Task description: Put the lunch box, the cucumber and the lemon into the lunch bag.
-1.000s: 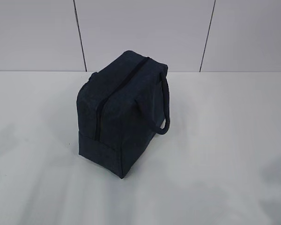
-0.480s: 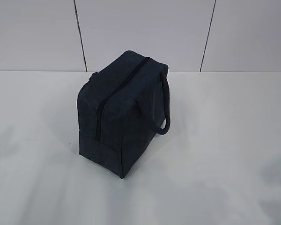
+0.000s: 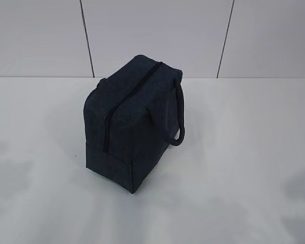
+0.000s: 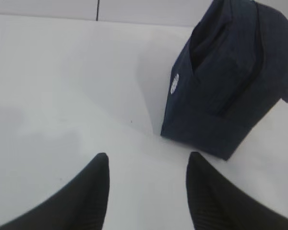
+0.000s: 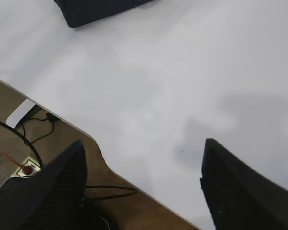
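The dark navy lunch bag point(image 3: 132, 124) stands on the white table, its top zipper closed along the ridge and one loop handle hanging on its right side. In the left wrist view the lunch bag point(image 4: 230, 81) shows its small white logo and sits up and to the right of my left gripper point(image 4: 146, 165), which is open and empty over bare table. A corner of the lunch bag point(image 5: 93, 9) shows at the top of the right wrist view. My right gripper point(image 5: 144, 151) is open wide and empty above the table's front edge. The lunch box, cucumber and lemon are out of view.
The table's front edge point(image 5: 86, 132) crosses the right wrist view, with brown floor, black cables point(image 5: 19, 134) and a power strip below it. A tiled wall point(image 3: 152, 35) rises behind the table.
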`<action>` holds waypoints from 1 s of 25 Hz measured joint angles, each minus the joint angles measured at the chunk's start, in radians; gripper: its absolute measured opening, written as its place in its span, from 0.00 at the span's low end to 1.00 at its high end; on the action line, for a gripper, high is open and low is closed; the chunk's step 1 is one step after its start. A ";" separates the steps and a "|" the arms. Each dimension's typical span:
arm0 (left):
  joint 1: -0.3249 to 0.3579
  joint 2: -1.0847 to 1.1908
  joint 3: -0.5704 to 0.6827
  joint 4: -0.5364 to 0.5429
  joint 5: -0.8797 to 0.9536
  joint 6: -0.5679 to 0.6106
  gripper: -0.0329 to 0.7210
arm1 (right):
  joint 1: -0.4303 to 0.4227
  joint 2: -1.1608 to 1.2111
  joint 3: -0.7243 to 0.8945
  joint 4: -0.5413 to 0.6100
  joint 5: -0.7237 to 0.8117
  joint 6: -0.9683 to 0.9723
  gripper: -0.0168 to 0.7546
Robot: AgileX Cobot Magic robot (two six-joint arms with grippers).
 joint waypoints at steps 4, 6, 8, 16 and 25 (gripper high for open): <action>-0.003 -0.015 -0.042 -0.005 0.140 0.019 0.53 | 0.000 0.000 0.000 0.000 0.000 0.000 0.77; -0.005 -0.028 -0.069 -0.005 0.182 0.023 0.53 | 0.000 0.000 0.000 0.000 0.000 0.000 0.77; -0.006 -0.037 -0.112 -0.005 0.236 0.027 0.51 | 0.000 0.000 0.000 0.000 0.000 0.000 0.77; -0.007 -0.046 -0.292 0.104 0.692 0.029 0.47 | 0.000 0.000 0.000 0.000 0.000 0.000 0.77; -0.007 -0.231 -0.299 0.163 0.838 0.029 0.45 | 0.000 0.000 0.000 0.000 0.000 0.000 0.77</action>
